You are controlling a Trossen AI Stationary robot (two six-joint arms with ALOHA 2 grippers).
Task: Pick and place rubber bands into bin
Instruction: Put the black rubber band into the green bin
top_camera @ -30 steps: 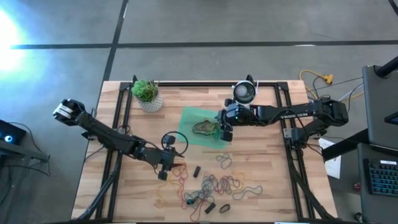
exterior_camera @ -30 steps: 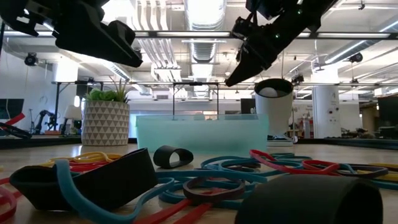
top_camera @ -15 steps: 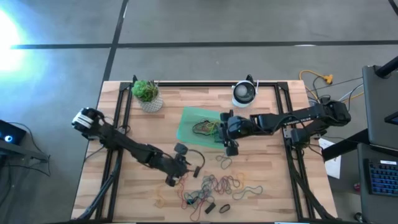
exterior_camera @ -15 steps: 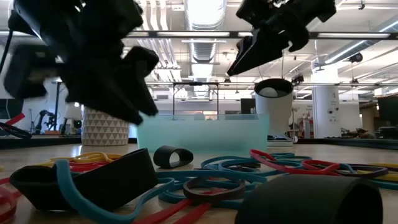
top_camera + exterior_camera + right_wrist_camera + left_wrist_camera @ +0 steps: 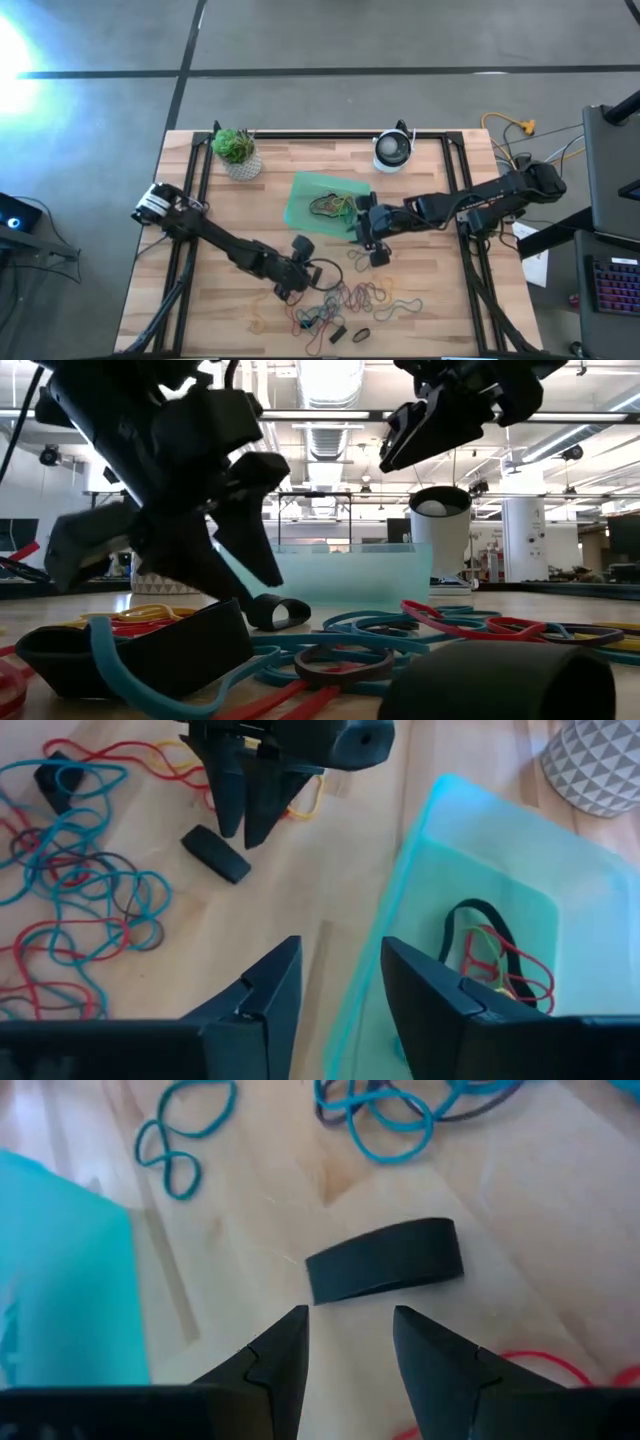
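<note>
Loose rubber bands (image 5: 350, 297) in several colours lie in a tangle near the table's front edge. A few more rest in the green bin (image 5: 305, 200) at mid-table (image 5: 495, 960). My left gripper (image 5: 350, 1342) is open and slants down just short of a wide dark band (image 5: 385, 1262) lying on the wood at the tangle's left edge. It touches nothing (image 5: 300, 283). My right gripper (image 5: 340, 970) hangs open and empty above the bin's near right corner (image 5: 375, 252), high over the table in the low view (image 5: 440, 420).
A small potted plant (image 5: 240, 155) stands at the far left, and a round white and dark device (image 5: 393, 150) at the far edge behind the bin. A few stray bands (image 5: 360, 260) lie between the bin and the tangle. Bare wood stretches to the left and right.
My left gripper has come down and gone toward the table's right edge, rolling as it went, and now stands at the wide dark band. My right gripper has left the space above the bin and moved toward the table's near edge, staying high.
</note>
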